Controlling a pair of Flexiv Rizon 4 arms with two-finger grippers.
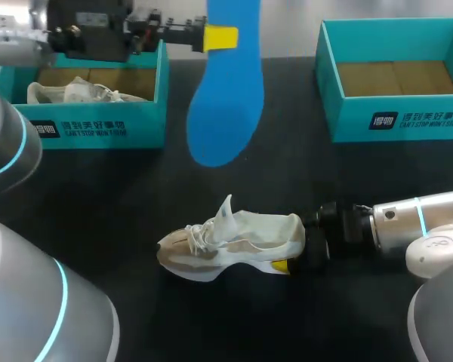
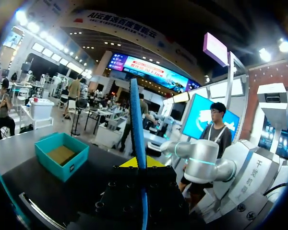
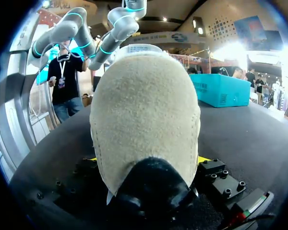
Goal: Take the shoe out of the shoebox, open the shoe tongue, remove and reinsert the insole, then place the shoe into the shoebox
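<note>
Insole: the blue insole (image 1: 226,98) is out of the shoe. It hangs from the left pincer (image 1: 211,38), whose yellow tips are clamped on its edge, over the far side of the tabletop (image 1: 98,204).
Insole axis: it runs roughly 12 to 6 o'clock in the head view, with the broad rounded end lowest.
Shoe: the pale shoe (image 1: 241,241) sits near the middle of the tabletop, toe at 9 o'clock and heel at 3 o'clock. Its tongue (image 1: 225,211) is pulled up.
Right pincer: the right pincer (image 1: 294,253) comes in from 3 o'clock and is closed on the heel from both sides. The heel fills the right wrist view.
Relation that counts: the shoe's opening lies at 6 o'clock from the insole's low end, well apart from it. The two long axes cross at nearly a right angle.
Judgement: reinsertion looks like the step in hand. The insole probably has to swing toward the 9-to-3 line before it goes in.
Roles: the left arm carries the insole and the right arm steadies the shoe.
Boxes: one teal shoebox (image 1: 98,124) sits at 10 o'clock from the shoe and the second shoebox (image 1: 392,121) at 2 o'clock.
</note>
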